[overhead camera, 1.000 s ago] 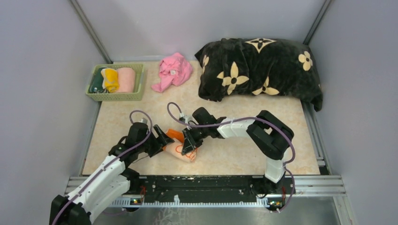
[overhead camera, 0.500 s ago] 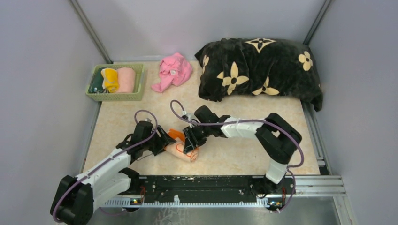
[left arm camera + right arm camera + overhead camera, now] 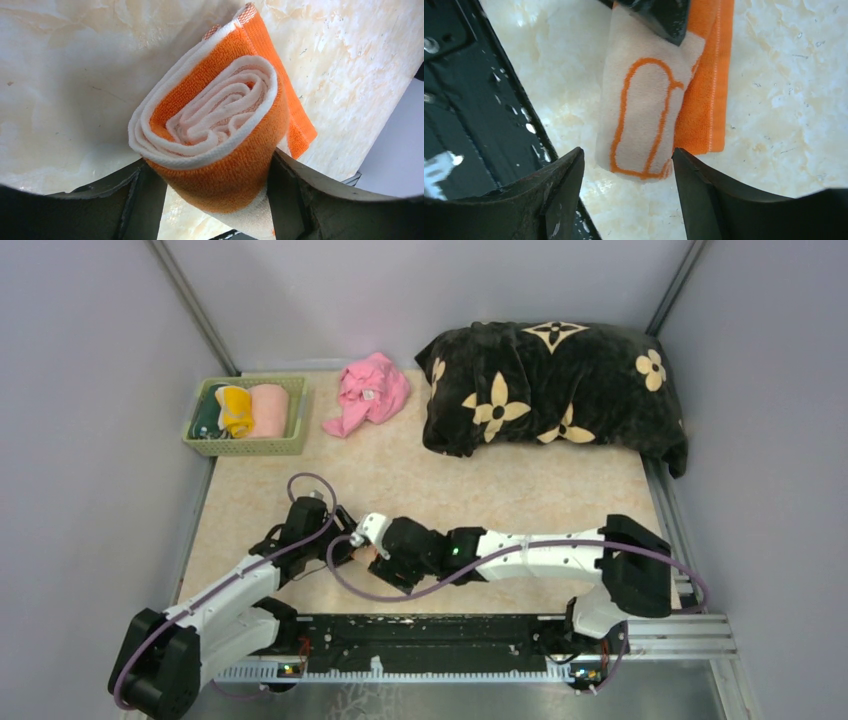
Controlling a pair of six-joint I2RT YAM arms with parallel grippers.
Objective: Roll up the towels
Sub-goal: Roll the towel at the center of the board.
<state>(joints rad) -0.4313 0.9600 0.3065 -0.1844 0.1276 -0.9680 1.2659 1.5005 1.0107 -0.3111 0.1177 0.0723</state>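
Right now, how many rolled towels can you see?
4. In the green basket: dark green roll, yellow roll, peach roll. Gripped by the left pincer: orange-bordered roll. Others may hide deeper in the basket.

Upper left of the top view: the basket (image 3: 243, 448) with rolled cloths (image 3: 250, 410) in it, a crumpled cloth (image 3: 368, 392) just right of it, the blanket (image 3: 555, 390) at upper right. Lower centre, the rolled towel (image 3: 220, 125) lies on the table (image 3: 520, 490), its left end in the left gripper's jaws, right gripper (image 3: 626, 157) above its right end.
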